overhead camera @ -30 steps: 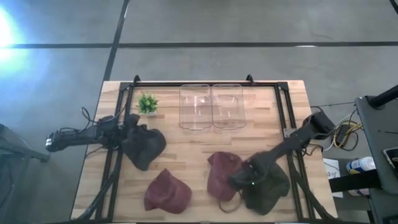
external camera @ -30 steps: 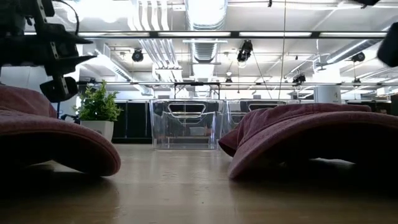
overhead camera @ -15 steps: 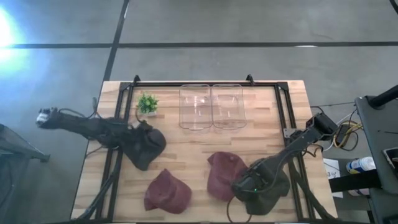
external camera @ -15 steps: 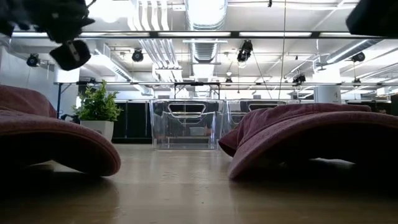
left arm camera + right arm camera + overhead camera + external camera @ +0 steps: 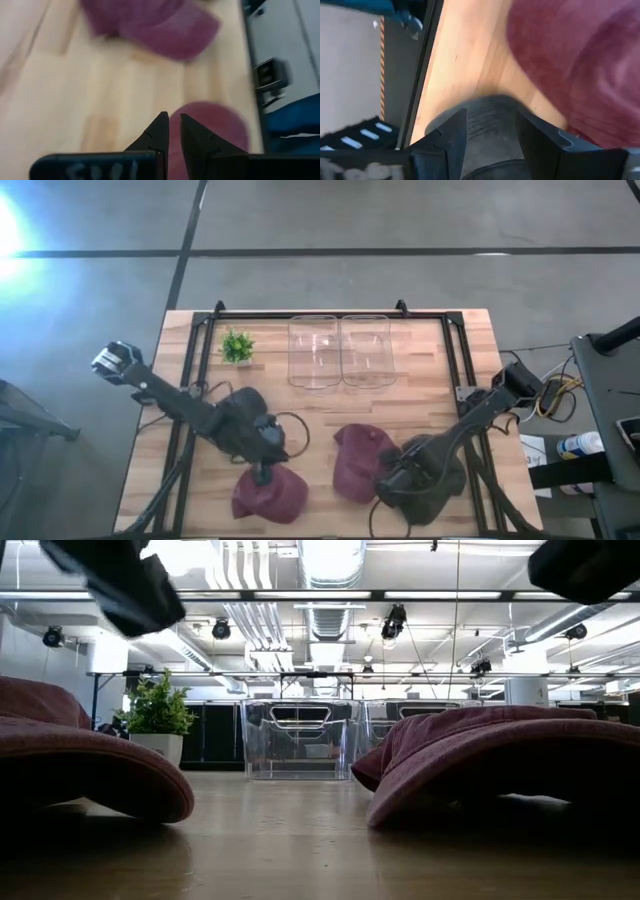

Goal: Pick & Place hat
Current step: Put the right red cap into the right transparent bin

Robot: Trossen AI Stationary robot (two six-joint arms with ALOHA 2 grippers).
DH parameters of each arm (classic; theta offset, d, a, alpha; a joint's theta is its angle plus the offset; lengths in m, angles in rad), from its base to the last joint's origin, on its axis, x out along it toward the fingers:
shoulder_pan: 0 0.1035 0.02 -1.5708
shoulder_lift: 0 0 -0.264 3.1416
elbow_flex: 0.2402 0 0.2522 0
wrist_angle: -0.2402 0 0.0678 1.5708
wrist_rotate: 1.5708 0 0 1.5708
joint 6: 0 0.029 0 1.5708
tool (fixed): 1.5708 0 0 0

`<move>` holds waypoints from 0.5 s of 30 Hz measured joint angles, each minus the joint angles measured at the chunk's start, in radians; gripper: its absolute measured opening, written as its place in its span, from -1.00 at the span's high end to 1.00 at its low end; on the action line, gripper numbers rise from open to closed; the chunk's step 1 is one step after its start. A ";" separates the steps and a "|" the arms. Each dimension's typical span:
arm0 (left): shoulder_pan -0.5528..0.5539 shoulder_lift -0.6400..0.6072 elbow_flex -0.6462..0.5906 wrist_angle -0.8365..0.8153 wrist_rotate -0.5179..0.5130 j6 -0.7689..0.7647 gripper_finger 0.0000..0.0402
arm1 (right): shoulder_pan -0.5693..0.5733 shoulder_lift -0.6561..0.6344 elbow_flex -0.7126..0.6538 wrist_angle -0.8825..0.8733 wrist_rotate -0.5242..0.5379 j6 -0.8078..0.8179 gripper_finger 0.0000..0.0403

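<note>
Two maroon hats lie crown-up on the wooden table, one near-left [image 5: 270, 495] [image 5: 90, 775] and one mid-near [image 5: 355, 460] [image 5: 500, 755]. A dark grey hat [image 5: 425, 495] lies beside the mid-near one. Another dark hat [image 5: 235, 415] lies left of centre, partly under my left arm. My left gripper [image 5: 265, 473] [image 5: 174, 125] hovers shut just above the near-left maroon hat [image 5: 215, 130]. My right gripper [image 5: 398, 480] [image 5: 492, 125] is open and low, with part of the dark grey hat [image 5: 490, 127] between its fingers. My right gripper comes at the dark grey hat from above, slanting toward the near edge, one finger [image 5: 451, 135] on each side of a raised part of it [image 5: 492, 112]. Whether the fingers touch the cloth I cannot tell. The hat lies on the table.
Two clear plastic bins [image 5: 340, 350] [image 5: 300, 735] stand side by side at the far edge, with a small potted plant [image 5: 237, 346] [image 5: 155, 720] to their left. A black frame [image 5: 200, 330] runs along the table's sides. Bare wood shows in the middle [image 5: 310, 420].
My left arm has swung in from the table's left edge toward the near right, bringing its gripper over the near-left maroon hat. My right gripper has shifted slightly toward the near edge over the dark grey hat. The hats have stayed in place.
</note>
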 joint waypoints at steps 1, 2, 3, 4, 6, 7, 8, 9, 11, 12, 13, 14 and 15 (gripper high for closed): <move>-0.009 0.024 0.028 0.005 -0.001 0.004 0.81 | 0.000 0.008 -0.002 -0.001 0.001 -0.002 0.20; -0.016 0.051 0.053 0.013 -0.003 0.006 0.81 | 0.000 0.015 -0.005 -0.004 0.015 -0.005 0.20; -0.022 0.080 0.073 0.016 -0.004 0.008 0.81 | 0.000 0.020 -0.005 -0.004 0.059 -0.008 0.20; -0.026 0.111 0.089 0.003 -0.005 0.008 0.81 | -0.002 0.020 -0.005 -0.001 0.112 -0.011 0.20; -0.035 0.167 0.126 -0.009 -0.006 0.007 0.81 | -0.002 0.019 -0.005 0.001 0.232 -0.016 0.20; -0.039 0.194 0.152 -0.001 -0.007 0.007 0.81 | -0.003 0.019 -0.005 0.005 0.267 -0.008 0.20; -0.045 0.222 0.179 0.008 -0.010 0.007 0.81 | -0.004 0.019 -0.005 0.007 0.288 0.008 0.20; -0.052 0.254 0.206 0.012 -0.011 0.011 0.81 | -0.006 0.018 -0.005 0.008 0.292 0.026 0.20; -0.064 0.330 0.263 0.003 -0.011 0.046 0.81 | -0.006 0.018 -0.006 0.023 0.291 0.064 0.20; -0.068 0.369 0.295 -0.012 -0.011 0.079 0.81 | 0.000 0.018 -0.006 0.041 0.288 0.084 0.20; -0.069 0.402 0.331 -0.037 -0.016 0.111 0.81 | 0.010 0.018 -0.006 0.061 0.288 0.106 0.20; -0.069 0.435 0.374 -0.075 -0.034 0.143 0.81 | 0.022 0.018 -0.006 0.084 0.289 0.128 0.20; -0.068 0.460 0.419 -0.122 -0.061 0.173 0.81 | 0.036 0.018 -0.006 0.107 0.289 0.156 0.20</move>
